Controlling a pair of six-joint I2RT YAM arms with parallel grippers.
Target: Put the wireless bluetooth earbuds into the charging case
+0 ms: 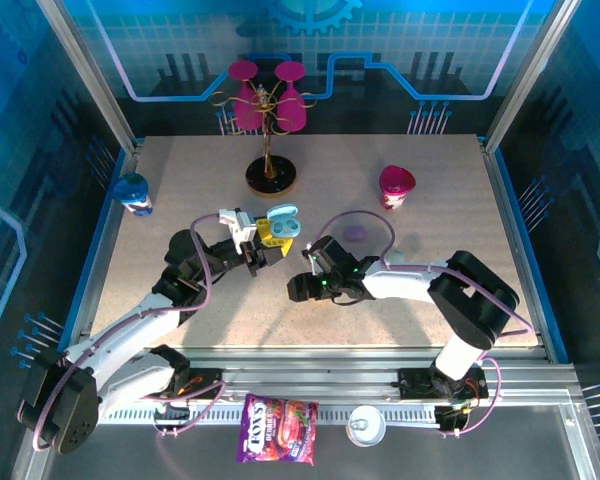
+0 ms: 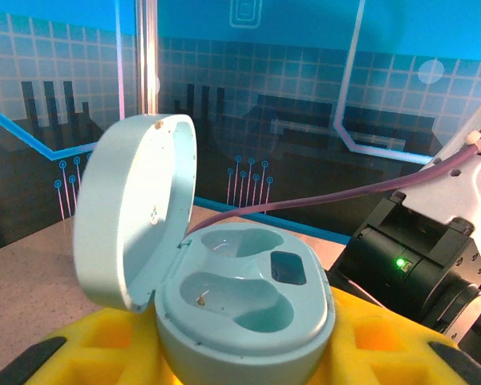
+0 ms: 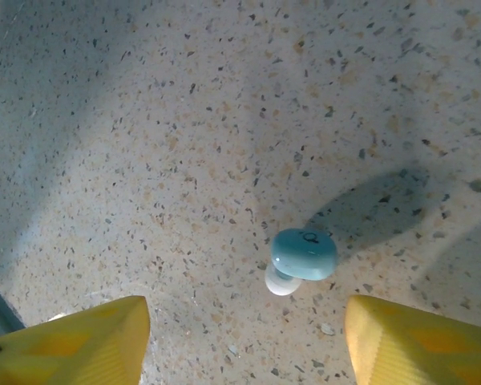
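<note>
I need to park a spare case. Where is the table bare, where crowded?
Bare: between the blue cup and the glass stand, and the far right corner past the pink cup. Crowded: the middle, where the left pincer holds the open case near the right pincer and earbud.

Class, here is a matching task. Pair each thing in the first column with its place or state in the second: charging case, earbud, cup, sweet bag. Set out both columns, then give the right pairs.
Column A
1. charging case
2. earbud
3. cup
4. sweet bag

Column B
a. purple, off the table, on the near ledge
b. lid open, both wells empty
c. magenta, standing at the far right of the table
d. tiny, light blue, lying on the speckled surface

Pairs: 1-b; 2-d; 3-c; 4-a
</note>
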